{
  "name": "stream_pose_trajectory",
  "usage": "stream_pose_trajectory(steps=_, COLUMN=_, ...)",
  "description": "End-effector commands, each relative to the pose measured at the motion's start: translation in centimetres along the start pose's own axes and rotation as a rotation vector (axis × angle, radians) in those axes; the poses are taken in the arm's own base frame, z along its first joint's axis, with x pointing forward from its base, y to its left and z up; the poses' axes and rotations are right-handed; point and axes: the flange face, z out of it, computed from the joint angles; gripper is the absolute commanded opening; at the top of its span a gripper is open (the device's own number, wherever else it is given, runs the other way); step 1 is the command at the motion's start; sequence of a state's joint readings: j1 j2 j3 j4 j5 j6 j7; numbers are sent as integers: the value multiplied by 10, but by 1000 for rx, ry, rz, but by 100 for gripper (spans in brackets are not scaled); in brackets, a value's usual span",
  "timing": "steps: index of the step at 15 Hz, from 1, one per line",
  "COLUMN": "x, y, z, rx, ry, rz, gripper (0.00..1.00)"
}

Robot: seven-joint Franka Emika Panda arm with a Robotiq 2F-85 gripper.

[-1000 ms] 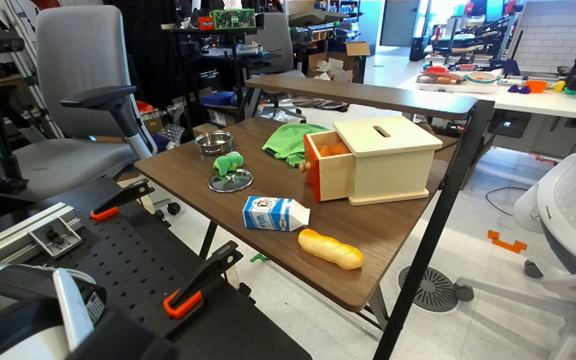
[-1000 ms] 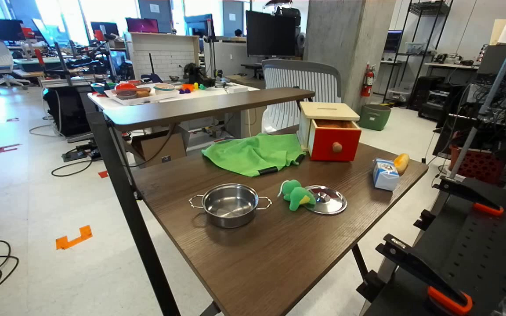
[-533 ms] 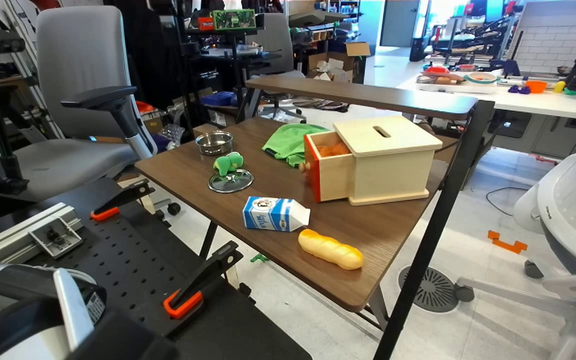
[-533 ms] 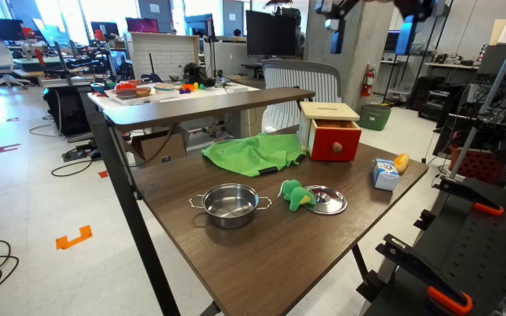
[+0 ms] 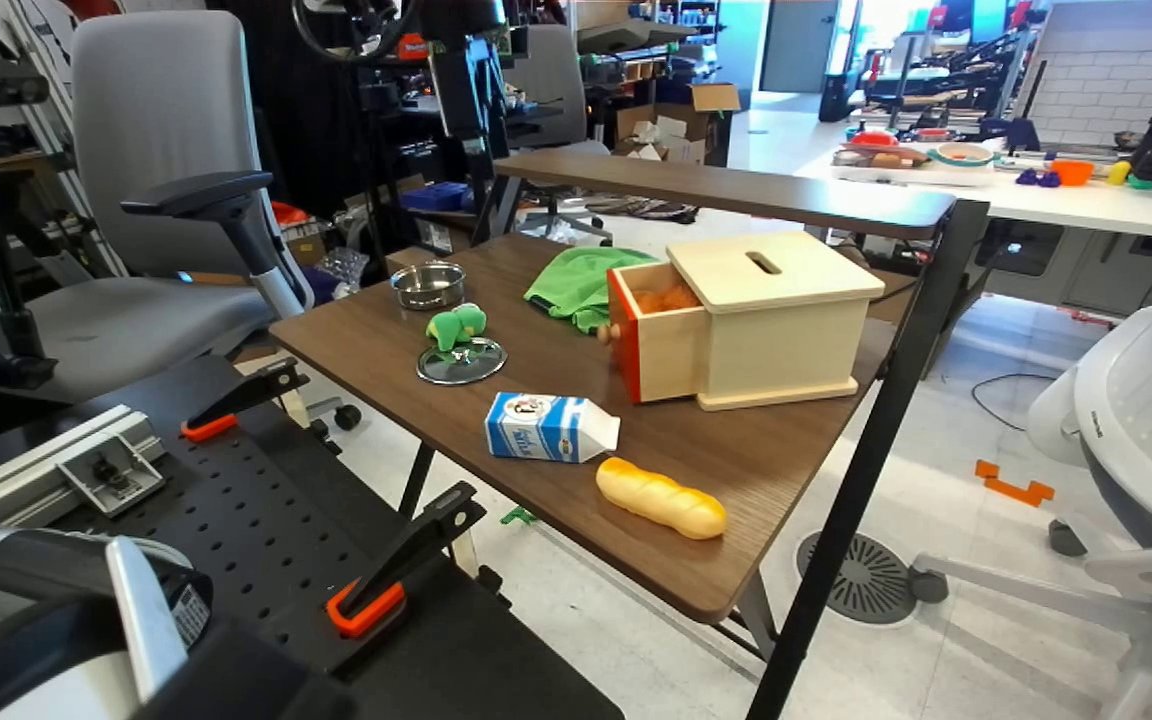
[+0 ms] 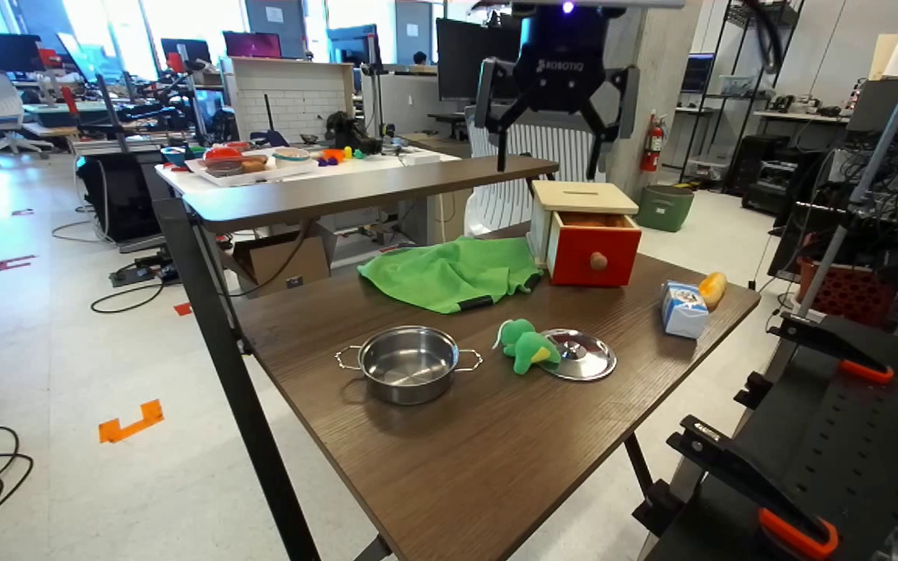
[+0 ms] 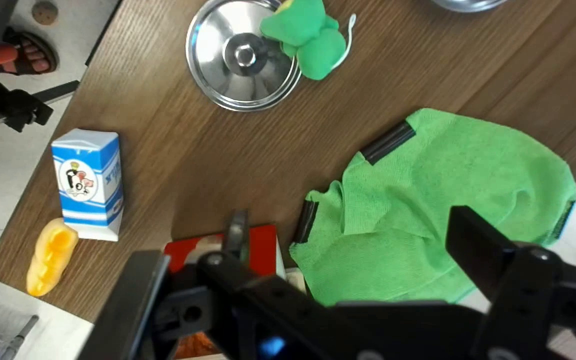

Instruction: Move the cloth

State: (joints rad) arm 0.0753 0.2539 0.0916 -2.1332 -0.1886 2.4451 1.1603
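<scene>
The green cloth point(image 6: 453, 273) lies loosely spread and wrinkled on the brown table, with black strips on its edge. It also shows in an exterior view point(image 5: 576, 280), partly hidden by the box, and in the wrist view point(image 7: 418, 200). My gripper point(image 6: 548, 165) is open and empty, pointing down, well above the table. In the wrist view the gripper point(image 7: 350, 230) has its fingers wide apart, with part of the cloth and the red drawer front seen below and between them. The fingers do not touch the cloth.
A wooden box point(image 5: 786, 320) with an open red-fronted drawer point(image 6: 595, 249) stands beside the cloth. A steel pot point(image 6: 410, 366), lid point(image 6: 581, 354), green plush toy point(image 6: 525, 345), milk carton point(image 5: 546, 428) and bread point(image 5: 661, 498) are on the table. A raised shelf point(image 6: 371, 187) runs along one side.
My gripper has come into view from above, moved down and across toward the box and cloth. The cloth and the other table objects have not moved.
</scene>
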Motion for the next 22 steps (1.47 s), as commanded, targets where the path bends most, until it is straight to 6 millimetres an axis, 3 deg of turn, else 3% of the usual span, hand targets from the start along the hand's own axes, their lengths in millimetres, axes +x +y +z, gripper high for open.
stream_pose_trajectory(steps=1, x=18, y=-28, z=30, rx=-19, ry=44, rz=77, gripper=100)
stream_pose_trajectory(steps=6, x=38, y=-52, z=74, rx=-42, ry=57, rz=192, gripper=100)
stream_pose_trajectory(steps=11, x=55, y=-69, z=107, rx=-81, ry=103, rz=189, gripper=100)
stream_pose_trajectory(steps=22, x=94, y=-77, z=162, rx=-99, ry=89, rz=232, gripper=100)
